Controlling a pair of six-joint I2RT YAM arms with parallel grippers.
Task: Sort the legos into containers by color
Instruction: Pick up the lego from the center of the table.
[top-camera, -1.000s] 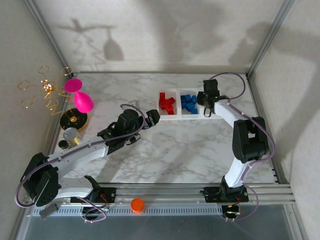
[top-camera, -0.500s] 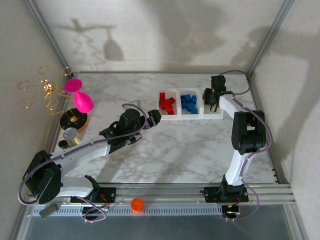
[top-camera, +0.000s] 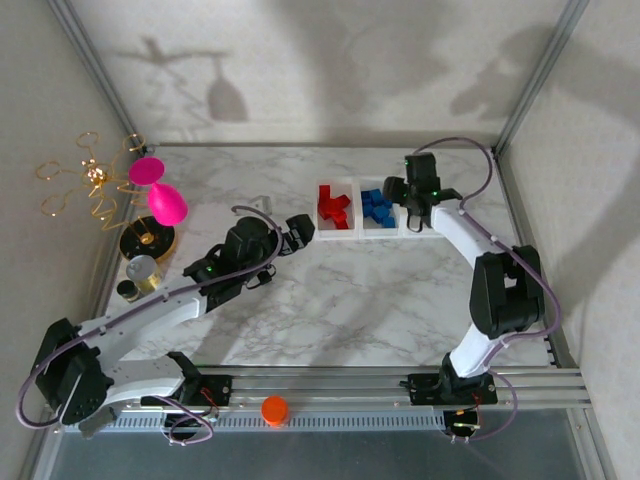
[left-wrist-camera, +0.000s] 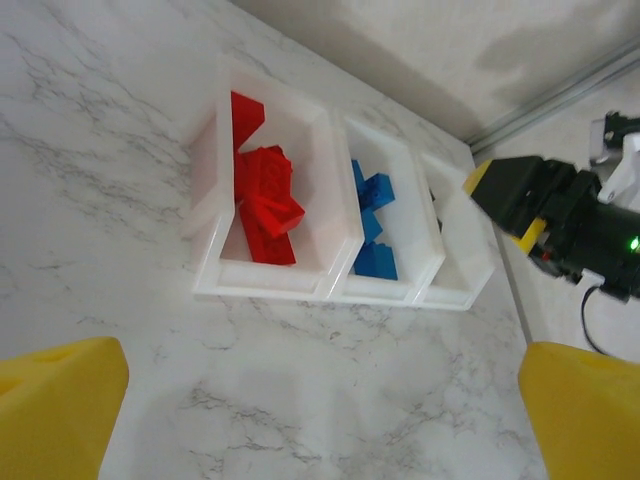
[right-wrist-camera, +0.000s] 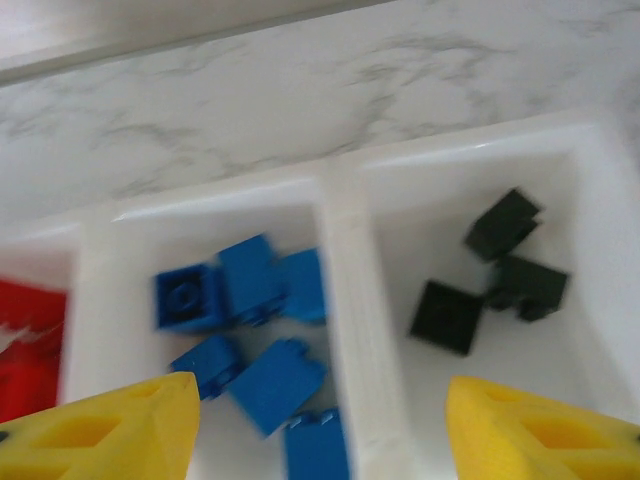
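A white marble table (top-camera: 380, 300) is sitting inside pale textured walls (top-camera: 330, 60), with grey metal posts (top-camera: 540, 70) running up the corners. Light is casting soft shadows (top-camera: 225, 98) on the back wall. A rail (top-camera: 350, 382) is lying along the near edge.

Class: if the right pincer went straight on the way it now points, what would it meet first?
Likely the white wall between the blue bricks and black bricks, centred ahead of the right pincer; depth is unclear.

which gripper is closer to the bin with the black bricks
Right. The right gripper hangs just above the black-brick bin, over its divider with the blue bin. The left gripper is out past the red bin, at the row's opposite end.
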